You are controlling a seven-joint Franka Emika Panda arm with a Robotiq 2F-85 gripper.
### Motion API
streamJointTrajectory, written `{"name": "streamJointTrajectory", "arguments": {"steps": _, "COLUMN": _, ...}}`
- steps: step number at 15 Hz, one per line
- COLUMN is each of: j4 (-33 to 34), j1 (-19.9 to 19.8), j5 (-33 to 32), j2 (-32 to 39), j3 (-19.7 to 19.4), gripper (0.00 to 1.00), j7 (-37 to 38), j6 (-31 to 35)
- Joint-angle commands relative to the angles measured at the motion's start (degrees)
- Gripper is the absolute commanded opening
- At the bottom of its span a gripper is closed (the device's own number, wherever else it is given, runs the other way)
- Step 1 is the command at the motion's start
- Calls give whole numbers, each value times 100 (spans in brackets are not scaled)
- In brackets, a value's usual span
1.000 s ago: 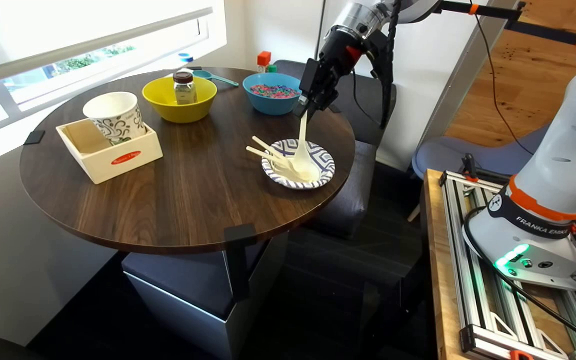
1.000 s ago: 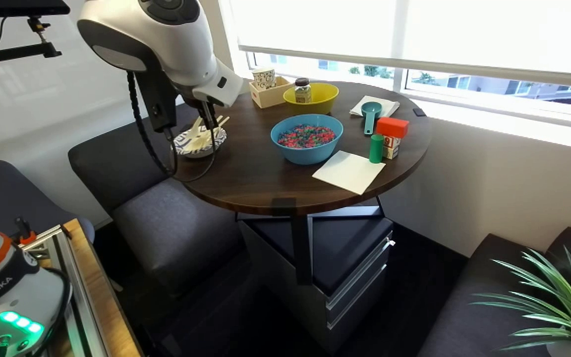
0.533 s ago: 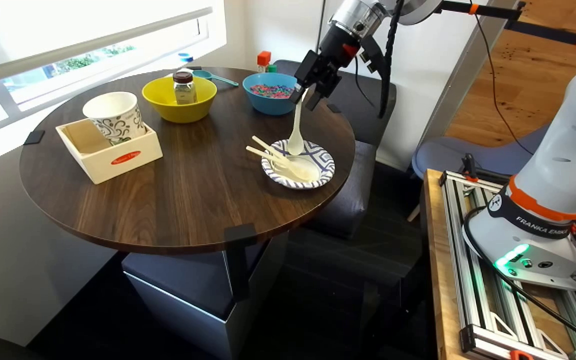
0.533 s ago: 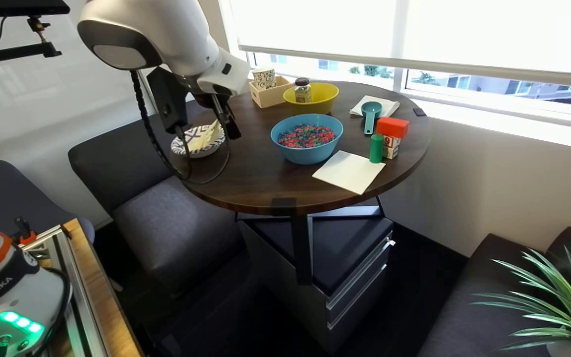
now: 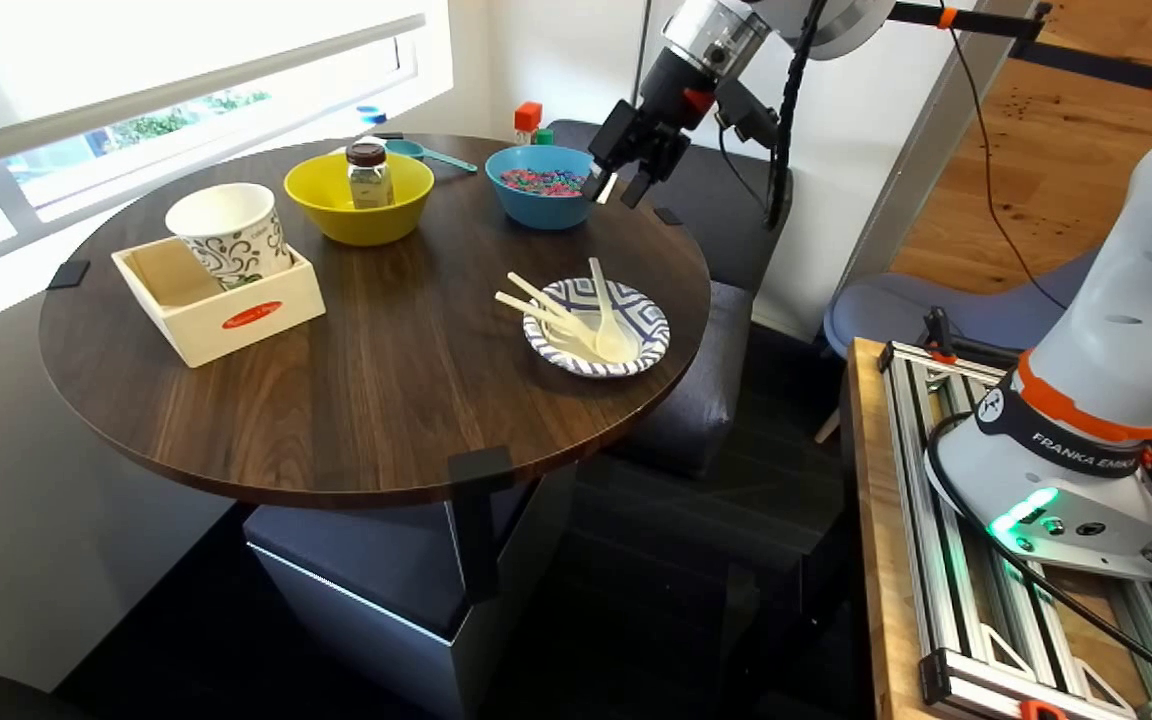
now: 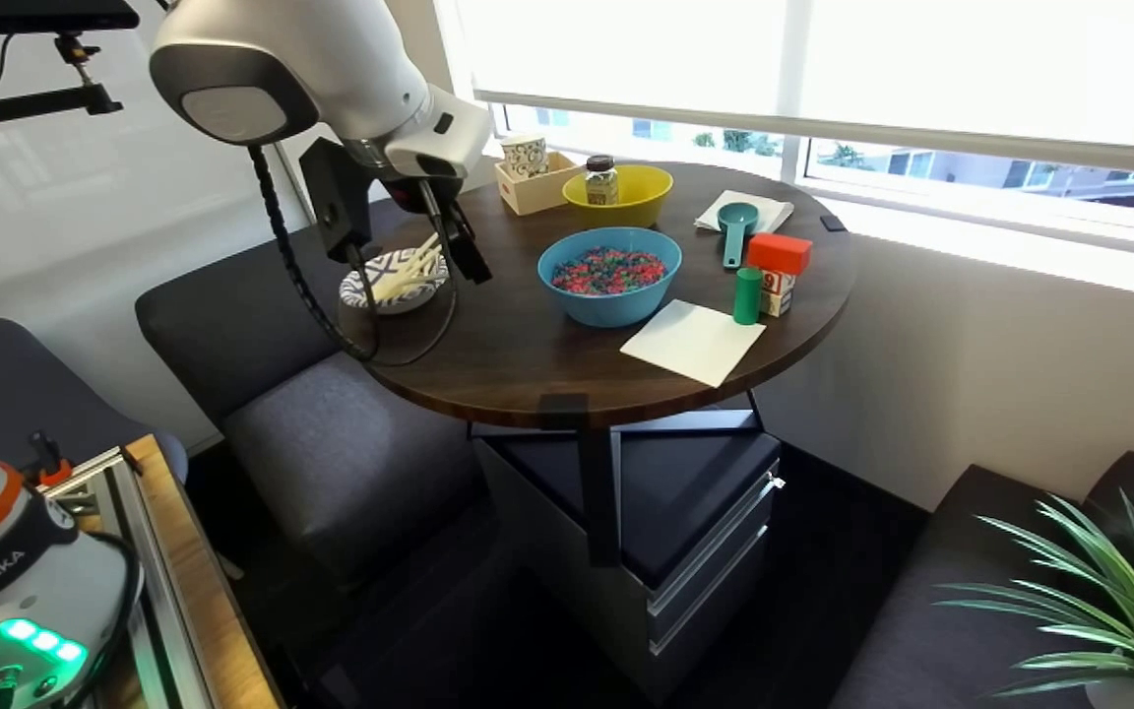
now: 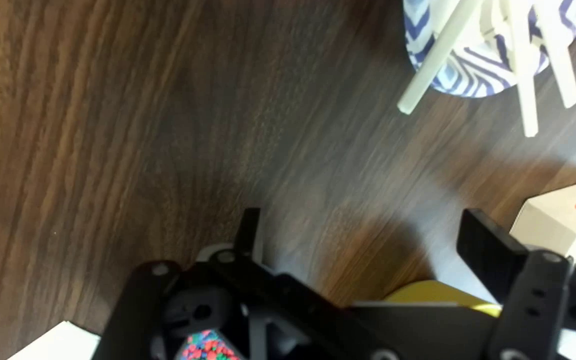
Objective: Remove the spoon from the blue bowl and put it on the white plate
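Resting on the white plate (image 5: pixel 648 318) in an exterior view, the spoon (image 5: pixel 607 312) lies where the task wants it, so what remains, I judge, is only to draw the gripper (image 5: pixel 614 198) away. Its scoop end sits inside the plate beside two pale sticks (image 5: pixel 572 322), possibly touching them; its handle slopes up across the far rim, which probably props it. The long axis runs from the scoop end out over that rim, the handle pointing roughly toward the blue bowl (image 5: pixel 541 213). The sticks jut another way over the table (image 5: pixel 366 370). The gripper hangs apart from the handle with its jaws well parted, a stance that should spare the spoon a knock.

In an exterior view where a paper sheet (image 6: pixel 693 342) lies beside the blue bowl, coloured bits (image 6: pixel 611 271) sit in that bowl and no spoon shows among them. On the plate in that view, spoon and sticks overlap too much to tell apart.

In the wrist view the fingers (image 7: pixel 490 250) stand wide, pinching nothing. The leftmost handle, separate from the other two, is probably the spoon's: it slants down and left past the rim.
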Motion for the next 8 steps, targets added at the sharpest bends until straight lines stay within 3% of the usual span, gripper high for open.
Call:
{"name": "streamJointTrajectory", "arguments": {"steps": 1, "j4": 13, "j1": -96, "j5": 354, "j2": -340, "j3": -145, "gripper": 100, "j7": 116, "j6": 227}}
{"name": "streamJointTrajectory", "arguments": {"steps": 2, "j4": 50, "j1": -122, "j5": 526, "j2": -432, "j3": -217, "gripper": 100, "j7": 16, "j6": 299}}
{"name": "streamJointTrajectory", "arguments": {"steps": 4, "j4": 61, "j1": 25, "j5": 1203, "j2": -959, "j3": -616, "gripper": 100, "j7": -1069, "j6": -470}}
{"name": "streamJointTrajectory", "arguments": {"steps": 7, "j4": -32, "j1": 41, "j5": 1095, "j2": -1417, "j3": -995, "gripper": 100, "j7": -1905, "j6": -1298}}
{"name": "streamJointTrajectory", "arguments": {"steps": 8, "j4": 191, "j1": -31, "j5": 959, "j2": -1009, "j3": -789, "gripper": 100, "j7": -1393, "j6": -923}}
